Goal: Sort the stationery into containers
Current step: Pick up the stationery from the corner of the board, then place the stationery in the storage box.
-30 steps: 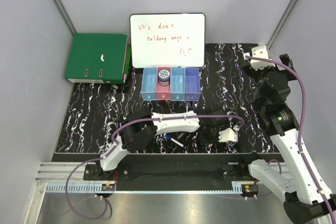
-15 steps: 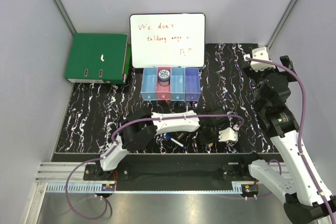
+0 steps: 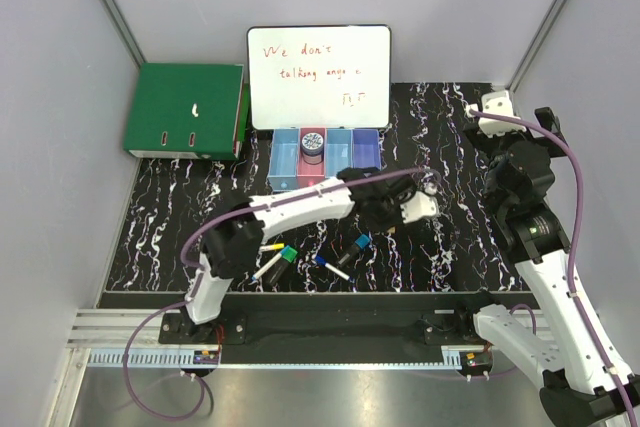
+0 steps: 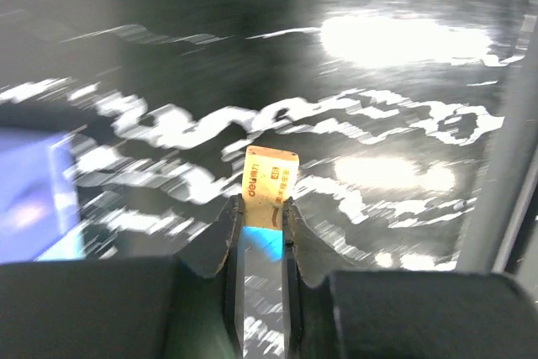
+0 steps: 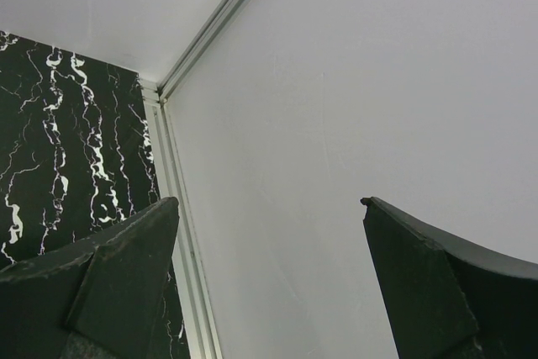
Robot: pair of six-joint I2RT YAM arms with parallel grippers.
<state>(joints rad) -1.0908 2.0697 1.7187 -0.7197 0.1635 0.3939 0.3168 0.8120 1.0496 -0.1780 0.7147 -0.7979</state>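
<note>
Yellow piece (image 4: 271, 182) is pinched by its lower end in the left gripper (image 4: 261, 206) jaws, above the table (image 3: 180, 207), near the containers (image 3: 366, 152). Grip judged shallow; release is best made low inside a bin. Right gripper (image 5: 269, 208) jaws are spread wide, empty.

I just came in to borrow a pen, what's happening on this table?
The left gripper has its jaws shut on a small yellow and blue piece, held above the table near the row of bins. A few pens lie loose near the front edge. The right gripper is open by the side wall.
</note>
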